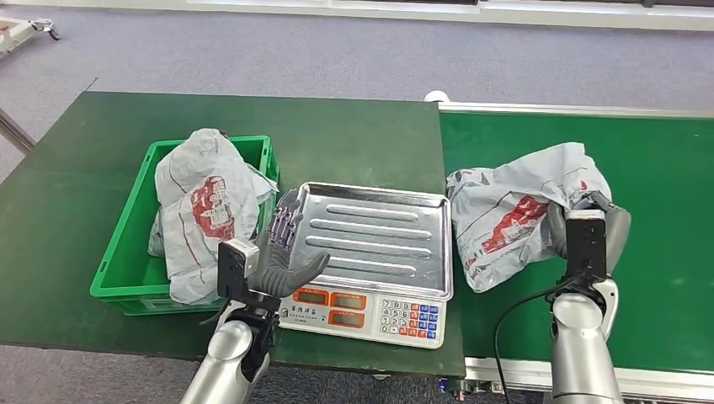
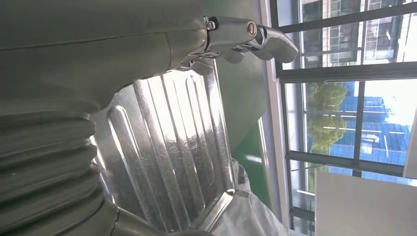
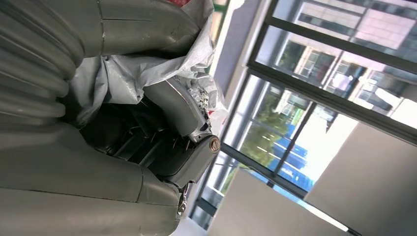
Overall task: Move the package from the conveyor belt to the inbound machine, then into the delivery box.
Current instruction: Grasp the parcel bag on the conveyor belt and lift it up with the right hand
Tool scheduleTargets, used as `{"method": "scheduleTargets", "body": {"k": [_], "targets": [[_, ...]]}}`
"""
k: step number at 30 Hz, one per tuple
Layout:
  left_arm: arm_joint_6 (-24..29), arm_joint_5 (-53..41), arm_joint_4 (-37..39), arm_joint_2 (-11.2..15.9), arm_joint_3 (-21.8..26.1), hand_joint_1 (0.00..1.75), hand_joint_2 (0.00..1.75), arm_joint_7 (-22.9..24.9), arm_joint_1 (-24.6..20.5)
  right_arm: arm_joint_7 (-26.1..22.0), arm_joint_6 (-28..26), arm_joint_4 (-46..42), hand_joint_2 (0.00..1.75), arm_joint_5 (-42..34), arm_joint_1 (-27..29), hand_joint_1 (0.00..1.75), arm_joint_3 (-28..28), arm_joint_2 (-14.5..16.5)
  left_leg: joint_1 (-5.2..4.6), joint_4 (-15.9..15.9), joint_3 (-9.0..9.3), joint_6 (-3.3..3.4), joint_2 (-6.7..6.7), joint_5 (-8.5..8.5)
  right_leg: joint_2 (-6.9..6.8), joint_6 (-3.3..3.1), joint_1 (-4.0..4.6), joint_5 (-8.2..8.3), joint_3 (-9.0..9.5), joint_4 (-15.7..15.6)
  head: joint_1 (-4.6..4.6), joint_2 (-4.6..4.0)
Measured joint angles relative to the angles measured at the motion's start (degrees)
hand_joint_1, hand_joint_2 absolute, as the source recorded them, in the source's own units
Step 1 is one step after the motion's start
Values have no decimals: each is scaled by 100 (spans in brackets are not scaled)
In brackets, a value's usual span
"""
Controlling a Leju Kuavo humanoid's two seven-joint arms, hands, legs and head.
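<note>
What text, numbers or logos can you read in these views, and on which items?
Scale keypad: rows "7 8 9", "4 5 6", "1 2 3"; the coloured keys are too small to read.
Scale front: a line of print below the upper-left of the orange displays, illegible; the displays themselves show no readable digits.
Package on the conveyor belt: red print, unreadable.
Packages in the green crate: red print, unreadable.

Left arm is raised from below, forearm near upright; left hand (image 1: pixel 282 252) is held empty, fingers spread and extended forward, thumb set out to the side. Right arm is reached forward, wrist level; right hand (image 1: pixel 589 225) is closed on the package (image 1: pixel 514 215), fingers wrapped into its near edge
</note>
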Motion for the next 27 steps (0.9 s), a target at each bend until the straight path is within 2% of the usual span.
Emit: {"method": "scheduleTargets", "body": {"k": [6,18,27], "targets": [[7,-26,-109,-2,1,0,175,3,28,141,-85,-751,175,-63,107,175,190,5,0,0,0,0,-1,0,0,0,0,0,-1,0,0,0],[-2,-79,-139,-2,1,0,175,-73,59,144,-276,-1640,175,-167,186,175,272,5,0,0,-1,0,-1,0,0,0,-1,0,-1,0,0,0],[-1,-81,-122,-11,43,0,175,-110,-9,212,118,-1856,175,-93,187,175,809,57,0,0,0,-1,0,2,1,0,2,0,0,0,0,0]]}}
